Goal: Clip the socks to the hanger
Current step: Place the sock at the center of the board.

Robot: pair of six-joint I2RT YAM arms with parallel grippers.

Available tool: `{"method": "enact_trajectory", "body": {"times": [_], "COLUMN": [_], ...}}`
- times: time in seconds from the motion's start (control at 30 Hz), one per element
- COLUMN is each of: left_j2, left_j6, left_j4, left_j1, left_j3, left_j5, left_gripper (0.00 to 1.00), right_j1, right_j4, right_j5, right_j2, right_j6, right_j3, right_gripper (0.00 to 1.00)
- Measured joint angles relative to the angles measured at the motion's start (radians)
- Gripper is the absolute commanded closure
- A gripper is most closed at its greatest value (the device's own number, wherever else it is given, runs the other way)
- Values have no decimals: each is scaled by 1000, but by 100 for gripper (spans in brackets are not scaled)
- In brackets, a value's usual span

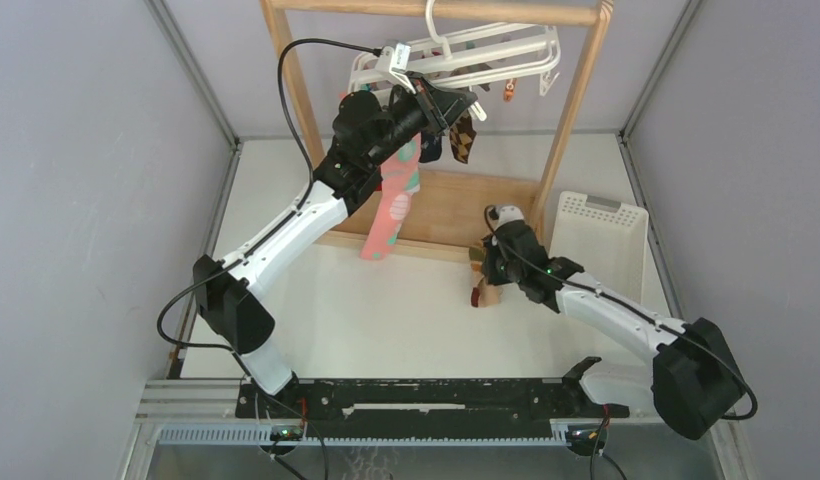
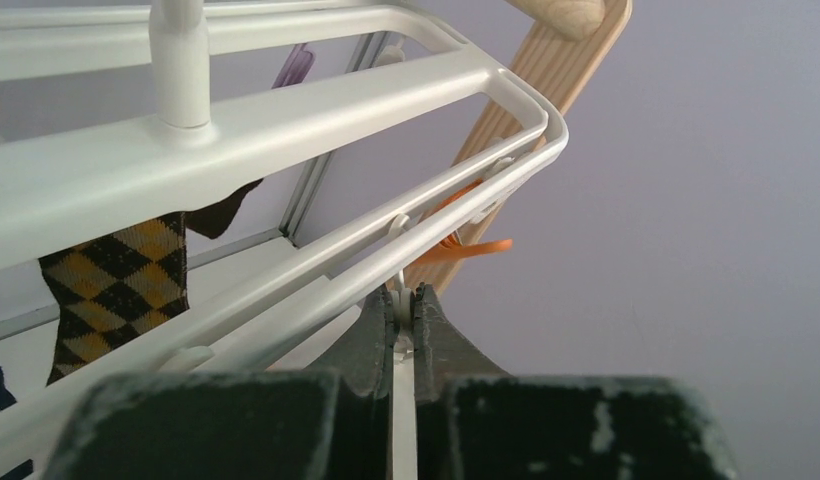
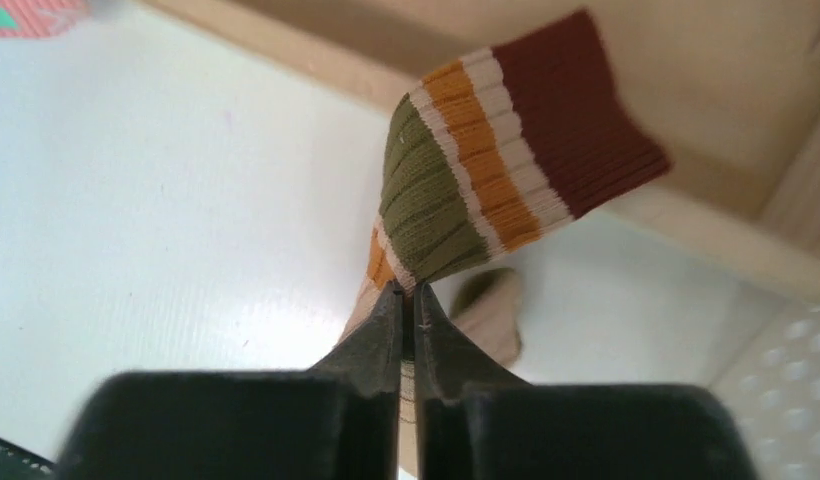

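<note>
The white hanger point(image 1: 486, 45) hangs by its hook from the wooden rack's top bar. My left gripper point(image 1: 466, 103) is raised under it and shut on one of its small white clips point(image 2: 403, 305). A pink sock with teal dots point(image 1: 394, 205) and a yellow-black argyle sock point(image 2: 116, 280) hang from the frame point(image 2: 286, 110), and an orange clip point(image 2: 466, 245) dangles near its corner. My right gripper point(image 3: 407, 295) is low over the table, shut on a striped sock point(image 3: 486, 150) of brown, orange, cream and green. That sock point(image 1: 478, 292) hangs from the right gripper point(image 1: 483, 272).
The tall wooden rack point(image 1: 576, 100) stands on a wooden base board point(image 1: 456, 205) behind the right gripper. A white slatted basket point(image 1: 598, 240) sits to the right of the rack. Grey walls close in both sides.
</note>
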Motion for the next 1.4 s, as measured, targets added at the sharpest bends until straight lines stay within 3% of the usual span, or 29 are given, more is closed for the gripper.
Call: {"method": "enact_trajectory", "body": {"times": [0.03,0.07,0.17,0.6,0.83,1.07,1.2,1.4], "left_j2": [-1,-2,-5,-5,-7,-7,-7,-7], "left_j6": [0,0,0,0,0,-1,-1,0], "left_j4": [-2,-2,-3,-5,-4,-5,-4,-5], "left_j1": [0,0,-2,-12,-19,-26,-26,-26], "left_j3": [0,0,0,0,1,1,1,1], "left_j5": [0,0,2,2,1,2,2,2], "left_gripper": [100,100,100,100,100,100,100,100], "right_j1": [23,42,60,28,-47,-47,-47,-58], "right_j4": [3,11,23,109,158,222,324,449], "right_j5": [0,1,18,133,106,54,11,-59], "right_j2": [11,23,54,-42,-39,42,101,152], "right_j6": [5,9,27,120,182,231,253,265], "right_j3": [-13,-30,-65,-80,-112,-177,-216,-234], "right_gripper": [59,50,37,29,26,21,12,11]}}
